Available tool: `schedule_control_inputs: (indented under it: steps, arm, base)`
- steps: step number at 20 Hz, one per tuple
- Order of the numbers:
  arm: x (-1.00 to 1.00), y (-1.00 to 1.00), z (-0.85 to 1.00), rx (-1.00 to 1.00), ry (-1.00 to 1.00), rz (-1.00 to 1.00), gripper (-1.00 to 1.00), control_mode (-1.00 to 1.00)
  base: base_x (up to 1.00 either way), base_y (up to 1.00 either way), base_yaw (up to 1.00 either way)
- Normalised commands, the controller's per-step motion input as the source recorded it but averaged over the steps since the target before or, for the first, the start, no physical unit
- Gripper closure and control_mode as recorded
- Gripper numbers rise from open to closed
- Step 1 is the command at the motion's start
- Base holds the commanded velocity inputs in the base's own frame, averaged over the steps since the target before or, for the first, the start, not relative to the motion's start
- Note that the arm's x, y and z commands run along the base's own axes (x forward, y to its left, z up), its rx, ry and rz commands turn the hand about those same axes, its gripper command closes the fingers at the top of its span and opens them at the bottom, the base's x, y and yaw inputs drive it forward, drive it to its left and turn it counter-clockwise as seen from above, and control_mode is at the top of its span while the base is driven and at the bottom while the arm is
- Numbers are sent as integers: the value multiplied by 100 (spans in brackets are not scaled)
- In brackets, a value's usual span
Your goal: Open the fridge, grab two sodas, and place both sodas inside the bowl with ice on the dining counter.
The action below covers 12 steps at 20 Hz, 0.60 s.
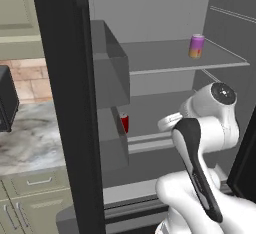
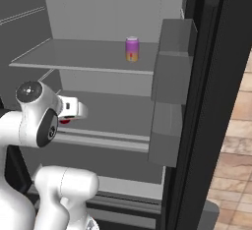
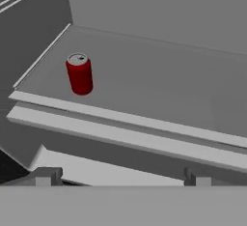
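Note:
The fridge (image 1: pixel 70 103) stands open, its black door swung wide to the left and its grey shelves bare to me. A red soda (image 3: pixel 80 73) stands upright at the left end of the lower shelf (image 3: pixel 159 80), also seen as the red soda (image 1: pixel 124 123) beside the door bins. The purple-to-orange soda (image 1: pixel 196 46) stands on the upper shelf, the same soda (image 2: pixel 132 49) seen from the right. My gripper (image 3: pixel 120 179) is open, in front of the lower shelf and short of the red can, which sits up and to the left of it. Nothing is between the fingers.
Grey door bins (image 1: pixel 110 58) jut out of the left door, and more bins (image 2: pixel 170 62) hang on the right door (image 2: pixel 206 101). A black microwave (image 1: pixel 7 98) sits on a marble counter (image 1: pixel 30 138) over sage cabinets (image 1: pixel 35 198) at the left.

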Motion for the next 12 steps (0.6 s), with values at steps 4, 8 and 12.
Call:
schedule_control_inputs:
  steps: [4, 8, 12]
  arm:
    - [19, 36, -56, 7, -6, 17, -100, -100]
    - [27, 24, -48, 8, -12, 13, -100, -100]
    - [24, 4, -40, 10, -12, 2, -100, -100]
  base:
    - [0, 0, 0]
    - [0, 0, 0]
    - [0, 0, 0]
